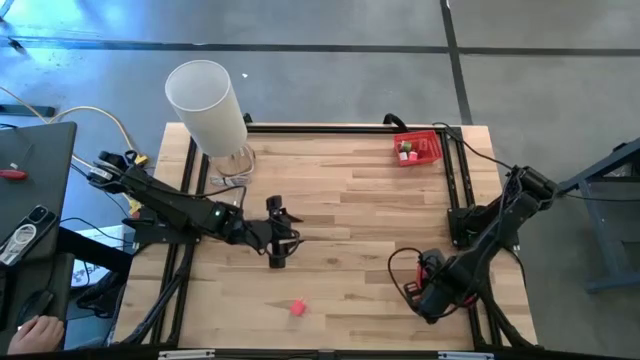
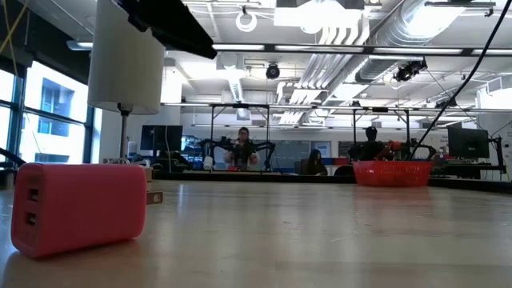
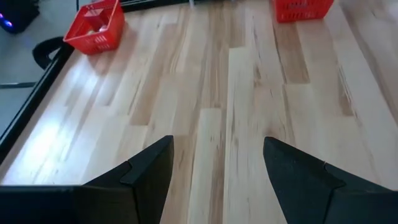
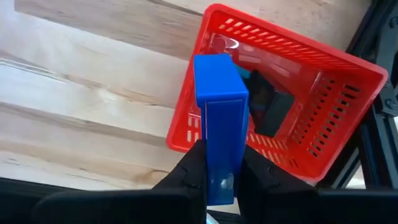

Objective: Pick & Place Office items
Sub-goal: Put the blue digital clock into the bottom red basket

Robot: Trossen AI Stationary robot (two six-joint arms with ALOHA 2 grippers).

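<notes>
My right gripper (image 1: 432, 290) hangs over the near right part of the table, shut on a blue flat block (image 4: 219, 106), one of the office items. Below it stands a red tray (image 4: 323, 93) with a black piece (image 4: 273, 109) and a teal piece (image 4: 247, 74) inside. A pink block (image 1: 297, 308) lies flat on the table near the front edge, large in the low view (image 2: 80, 210). My left gripper (image 1: 278, 240) stands open above mid-table, nothing between its fingers (image 3: 149, 174). My right gripper pinches the blue block's two broad faces (image 4: 221, 158) between its two fingers (image 4: 186, 174). The fingers come from above, pointing down. The block hangs on edge below them, lifted clear, over the tray's rim (image 4: 186, 134).
A second red tray (image 1: 417, 148) with small pieces stands at the far right corner. A tall white cylinder (image 1: 205, 105) stands at the far left. Black frame rails (image 1: 455, 180) run along the table's sides. Bare wood (image 1: 350, 220) lies between the two arms.
</notes>
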